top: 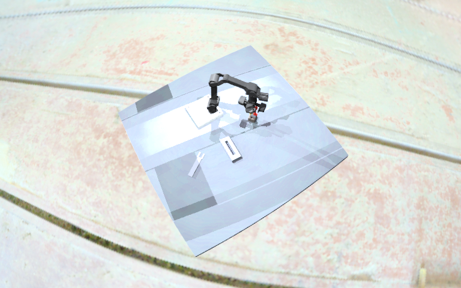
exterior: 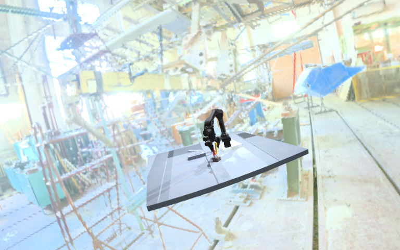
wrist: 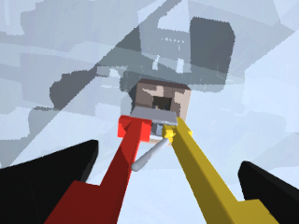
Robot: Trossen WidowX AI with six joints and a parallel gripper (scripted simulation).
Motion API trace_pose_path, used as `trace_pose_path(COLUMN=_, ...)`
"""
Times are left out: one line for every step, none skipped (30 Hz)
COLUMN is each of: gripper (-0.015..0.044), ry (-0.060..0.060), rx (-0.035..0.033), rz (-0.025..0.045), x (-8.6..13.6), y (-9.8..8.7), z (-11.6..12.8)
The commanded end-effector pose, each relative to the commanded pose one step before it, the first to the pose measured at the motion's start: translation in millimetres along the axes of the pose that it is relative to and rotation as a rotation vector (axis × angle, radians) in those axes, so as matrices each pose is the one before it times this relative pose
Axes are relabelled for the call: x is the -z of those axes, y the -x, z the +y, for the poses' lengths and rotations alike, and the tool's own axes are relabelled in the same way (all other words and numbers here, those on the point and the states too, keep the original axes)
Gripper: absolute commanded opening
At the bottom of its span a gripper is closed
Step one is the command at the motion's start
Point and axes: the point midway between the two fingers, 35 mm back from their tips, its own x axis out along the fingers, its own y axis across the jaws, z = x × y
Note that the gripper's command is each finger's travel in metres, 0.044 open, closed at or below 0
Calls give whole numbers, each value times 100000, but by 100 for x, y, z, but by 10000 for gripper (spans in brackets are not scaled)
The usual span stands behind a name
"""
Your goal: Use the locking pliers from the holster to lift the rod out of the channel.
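Gripper: its two black fingers [top: 252, 108] [exterior: 212, 144] are wide apart, one on each side of the handles, and nothing is squeezed between them.
Pliers: they stand up in the holster [top: 252, 119] [exterior: 216, 159] [wrist: 183, 105], with a red handle [top: 254, 113] [exterior: 214, 150] [wrist: 122, 179] and a yellow handle [exterior: 216, 148] [wrist: 198, 175] spread like a V.
Channel block: the white block [top: 236, 156] [exterior: 196, 155] with the dark slot sits well apart from the holster; the rod should be in that slot, but I can't make it out for sure.
Bad grab: if the hand closes off to one side, I think one finger could bump a handle first and tip the pliers.
Too soon: a hard squeeze here might lock the pliers before they get to the rod.
Stuck: pulling up crooked could drag the little holster along.
Handles: flat colour, smooth, straight bars with square corners.
Holster: a small brown box with a square dark hole.
Thin bar: grey, smooth and round-ended, it slants between the handles [wrist: 151, 155].
Loose tool: pale and flat, with a forked end, it lies near the block [top: 195, 166].
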Motion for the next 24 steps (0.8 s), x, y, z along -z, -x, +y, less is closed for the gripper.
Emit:
trace_pose_path(gripper=423, ry=-301, rx=-132, rz=-441, x=-75, y=-56, z=41)
trace_pose_path(gripper=421, ry=0, rx=0, rz=0, x=0, y=0, z=0)
trace_pose_path(gripper=420, ry=0, rx=0, rz=0, x=0, y=0, z=0)
trace_pose_path(gripper=419, ry=0, rx=0, rz=0, x=0, y=0, z=0)
trace_pose_path(gripper=417, ry=0, rx=0, rz=0, x=0, y=0, z=0)
trace_pose_path(gripper=416, ry=0, rx=0, rz=0, x=0, y=0, z=0)
trace_pose_path(gripper=415, ry=0, rx=0, rz=0, x=0, y=0, z=0)
trace_pose_path(gripper=413, ry=0, rx=0, rz=0, x=0, y=0, z=0)
trace_pose_path(gripper=412, ry=0, rx=0, rz=0, x=0, y=0, z=0)
trace_pose_path(gripper=411, ry=0, rx=0, rz=0, x=0, y=0, z=0)
trace_pose_path(gripper=409, ry=0, rx=0, rz=0, x=0, y=0, z=0)
trace_pose_path(gripper=408, ry=0, rx=0, rz=0, x=0, y=0, z=0)
trace_pose_path(gripper=407, ry=0, rx=0, rz=0, x=0, y=0, z=0)
trace_pose_path(gripper=405, ry=0, rx=0, rz=0, x=0, y=0, z=0)
trace_pose_path(gripper=404, ry=0, rx=0, rz=0, x=0, y=0, z=0)
trace_pose_path(gripper=403, ry=0, rx=0, rz=0, x=0, y=0, z=0)
trace_pose_path(gripper=401, ry=0, rx=0, rz=0, x=0, y=0, z=0)
trace_pose_path(gripper=400, ry=0, rx=0, rz=0, x=0, y=0, z=0)
trace_pose_path(gripper=399, ry=0, rx=0, rz=0, x=0, y=0, z=0)
trace_pose_path(gripper=397, ry=0, rx=0, rz=0, x=0, y=0, z=0)
trace_pose_path(gripper=396, ry=0, rx=0, rz=0, x=0, y=0, z=0)
trace_pose_path(gripper=395, ry=0, rx=0, rz=0, x=0, y=0, z=0)
trace_pose_path(gripper=393, ry=0, rx=0, rz=0, x=0, y=0, z=0)
trace_pose_path(gripper=392, ry=0, rx=0, rz=0, x=0, y=0, z=0)
